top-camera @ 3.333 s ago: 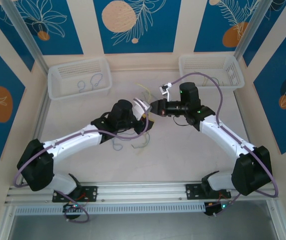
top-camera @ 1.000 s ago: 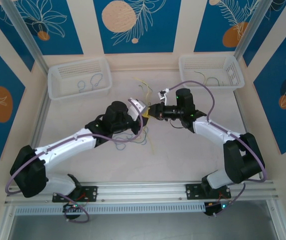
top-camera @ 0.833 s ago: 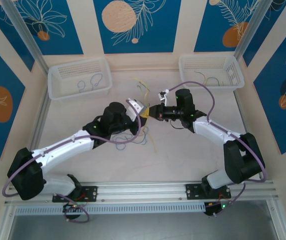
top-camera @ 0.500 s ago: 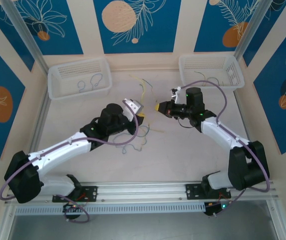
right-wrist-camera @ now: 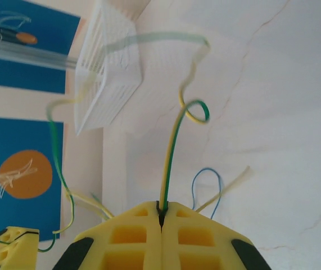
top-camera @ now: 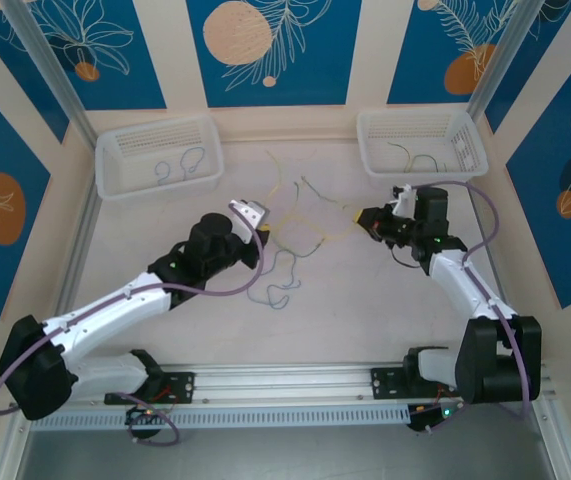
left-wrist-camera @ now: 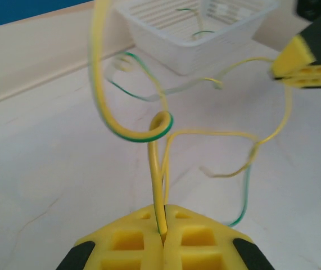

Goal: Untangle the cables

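Note:
A tangle of thin yellow and yellow-green cables (top-camera: 305, 212) hangs stretched above the table between both grippers. My left gripper (top-camera: 261, 222) is shut on a yellow cable (left-wrist-camera: 157, 169), which rises from the fingertips (left-wrist-camera: 163, 236) into a loop. My right gripper (top-camera: 362, 216) is shut on a yellow-green cable (right-wrist-camera: 171, 160) that curls at its far end. A blue cable (top-camera: 277, 282) lies loose on the table under the left gripper, and the blue cable (right-wrist-camera: 206, 183) also shows past the right fingers.
A white basket (top-camera: 155, 125) at the back left holds blue wires. Another white basket (top-camera: 420, 115) at the back right holds green and yellow wires. The right gripper's yellow fingers (left-wrist-camera: 309, 62) show at the left wrist view's right edge.
The grippers have pulled apart, the right one going right and the left one back to the left. The wires between them have spread out, and the blue one lies on the table.

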Robot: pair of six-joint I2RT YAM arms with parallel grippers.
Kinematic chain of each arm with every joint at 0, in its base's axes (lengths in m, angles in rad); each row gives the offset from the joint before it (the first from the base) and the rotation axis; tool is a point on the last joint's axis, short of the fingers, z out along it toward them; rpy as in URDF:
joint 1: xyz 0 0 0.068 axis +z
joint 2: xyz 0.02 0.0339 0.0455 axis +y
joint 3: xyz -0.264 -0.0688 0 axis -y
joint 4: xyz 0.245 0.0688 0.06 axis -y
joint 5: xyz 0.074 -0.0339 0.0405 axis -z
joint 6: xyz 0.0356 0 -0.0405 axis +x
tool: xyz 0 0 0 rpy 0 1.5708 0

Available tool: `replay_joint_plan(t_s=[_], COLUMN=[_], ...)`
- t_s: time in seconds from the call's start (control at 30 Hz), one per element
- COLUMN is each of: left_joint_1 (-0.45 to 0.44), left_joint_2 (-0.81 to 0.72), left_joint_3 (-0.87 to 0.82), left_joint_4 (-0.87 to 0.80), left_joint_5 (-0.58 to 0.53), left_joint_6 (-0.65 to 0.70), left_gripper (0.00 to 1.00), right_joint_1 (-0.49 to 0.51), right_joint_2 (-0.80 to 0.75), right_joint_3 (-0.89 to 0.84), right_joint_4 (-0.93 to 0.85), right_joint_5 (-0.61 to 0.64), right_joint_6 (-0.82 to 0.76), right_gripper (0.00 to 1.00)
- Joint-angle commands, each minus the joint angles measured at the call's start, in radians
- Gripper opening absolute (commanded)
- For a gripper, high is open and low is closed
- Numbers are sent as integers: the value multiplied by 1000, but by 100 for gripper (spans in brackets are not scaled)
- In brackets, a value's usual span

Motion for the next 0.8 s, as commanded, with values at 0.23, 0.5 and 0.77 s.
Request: replay_joint_plan(t_s=[0.23, 0.5, 0.77], left_joint_1=[100, 139, 208], left_joint_2=[-115, -155, -160], left_joint_3=[-50, -53, -69], left_joint_4=[-82, -123, -123], left_joint_5=[-122, -199, -128], left_joint_6=[3, 4, -50], left_gripper=[0, 0, 0], right_joint_1=[-52, -73, -52], right_joint_2=[-7, -29, -4], right_joint_3=[-17, 11, -1], right_joint_4=[-3, -65, -9], right_joint_5=[-22, 6, -43], right_joint_6=[19, -25, -13], right_gripper=[0, 0, 0])
